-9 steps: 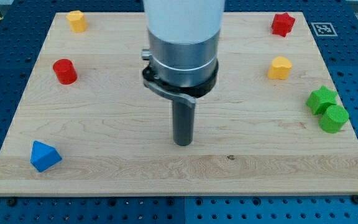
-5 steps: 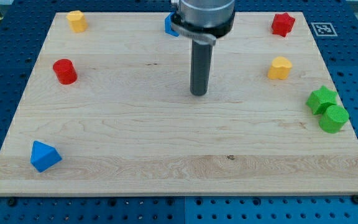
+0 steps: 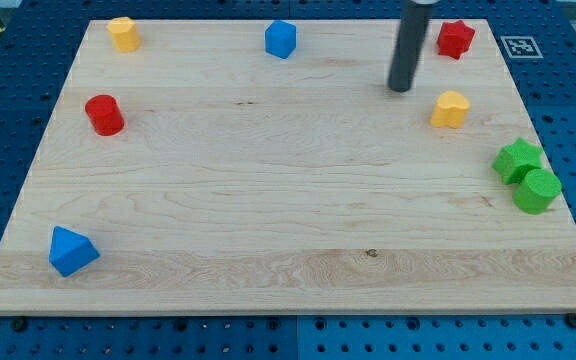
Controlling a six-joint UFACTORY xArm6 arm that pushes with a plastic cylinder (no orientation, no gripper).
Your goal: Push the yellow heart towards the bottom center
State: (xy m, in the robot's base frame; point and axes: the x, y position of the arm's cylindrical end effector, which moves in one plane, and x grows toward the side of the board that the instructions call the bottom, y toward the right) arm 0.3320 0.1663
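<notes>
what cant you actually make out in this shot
- My tip: the camera view's top edge cuts off the rod and the arm above it.
- Green blocks: two sit pressed together; where they meet is hidden, and their shapes stay unclear.
- Yellow heart: too small to tell how far my tip stands off it.

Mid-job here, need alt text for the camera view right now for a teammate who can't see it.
My tip rests on a wooden board, just up-left of the yellow heart, not touching it. Further blocks: red star, blue block, yellow block, red cylinder, blue wedge, two green blocks touching.
</notes>
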